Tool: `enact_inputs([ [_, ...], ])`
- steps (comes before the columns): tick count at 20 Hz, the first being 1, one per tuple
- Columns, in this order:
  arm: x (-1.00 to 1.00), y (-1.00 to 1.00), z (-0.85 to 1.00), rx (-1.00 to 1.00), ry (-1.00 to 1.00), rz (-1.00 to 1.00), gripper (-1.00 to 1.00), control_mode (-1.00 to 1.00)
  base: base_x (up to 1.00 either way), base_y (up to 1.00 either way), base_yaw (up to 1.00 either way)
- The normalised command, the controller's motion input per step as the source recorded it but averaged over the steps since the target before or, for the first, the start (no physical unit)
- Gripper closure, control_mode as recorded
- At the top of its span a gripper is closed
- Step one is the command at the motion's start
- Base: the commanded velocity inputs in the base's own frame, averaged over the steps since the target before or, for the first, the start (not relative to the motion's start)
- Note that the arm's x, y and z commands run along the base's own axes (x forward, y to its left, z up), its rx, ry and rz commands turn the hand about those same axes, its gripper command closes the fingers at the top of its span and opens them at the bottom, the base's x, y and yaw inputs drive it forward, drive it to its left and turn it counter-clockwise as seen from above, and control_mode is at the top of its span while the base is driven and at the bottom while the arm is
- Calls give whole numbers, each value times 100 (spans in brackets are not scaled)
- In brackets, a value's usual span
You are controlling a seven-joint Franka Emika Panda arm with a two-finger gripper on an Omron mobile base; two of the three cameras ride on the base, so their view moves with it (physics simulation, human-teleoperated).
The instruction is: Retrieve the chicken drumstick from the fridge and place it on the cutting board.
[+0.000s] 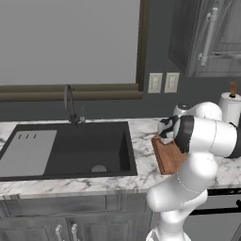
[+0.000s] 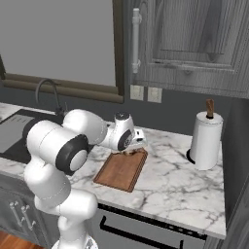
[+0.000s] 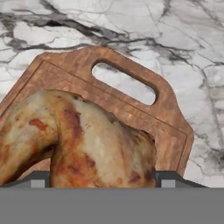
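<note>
Left base view: your gripper hangs at the far end of the cutting board, above the counter.

Right base view: lower straight down; the board lies directly beneath.

Hand view: the chicken drumstick, clamped between the 2 fingers, sits just short of the board's handle slot. Release only once it touches wood.

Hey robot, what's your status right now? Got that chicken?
Gripper shut on chicken drumstick. Drumstick over the handle end of the cutting board; contact unclear. Nothing in the way.
</note>
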Motion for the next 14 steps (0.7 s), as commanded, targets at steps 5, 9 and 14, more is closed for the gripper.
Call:
enact_inputs([
  [5, 4, 0, -9, 0, 0, 0, -100, -100, 0, 0, 0],
  [9, -9, 0, 0, 0, 0, 0, -100, -100, 0, 0, 0],
  [14, -68, 0, 24, 2, -8, 0, -100, -100, 0, 0, 0],
])
